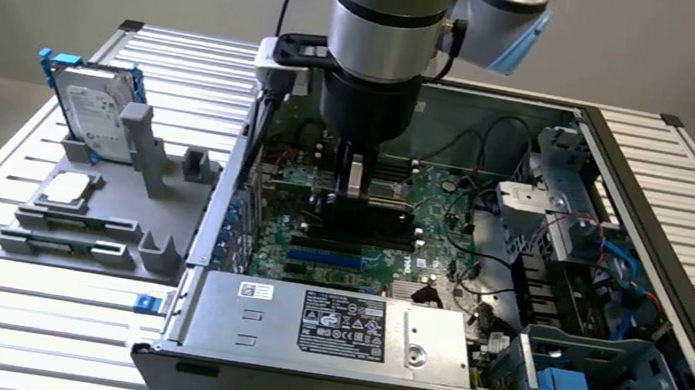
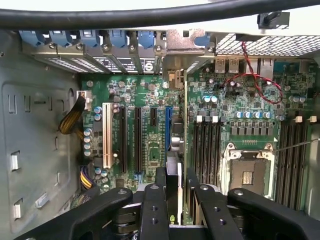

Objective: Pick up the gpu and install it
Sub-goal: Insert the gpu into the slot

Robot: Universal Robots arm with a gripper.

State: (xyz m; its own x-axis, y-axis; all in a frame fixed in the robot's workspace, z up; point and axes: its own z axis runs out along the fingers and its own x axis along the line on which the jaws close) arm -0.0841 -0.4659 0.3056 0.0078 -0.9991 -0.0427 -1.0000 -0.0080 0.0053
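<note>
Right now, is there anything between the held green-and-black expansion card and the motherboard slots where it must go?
Nothing visible does. The end effector grips the flat green-and-black gpu card edge-down over the green motherboard, beside the blue slot. The spot directly under the card is hidden by the card itself.

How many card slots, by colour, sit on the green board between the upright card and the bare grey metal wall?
White slot: 1
Black slots: 3
Blue slot: 1
Total: 5
</note>
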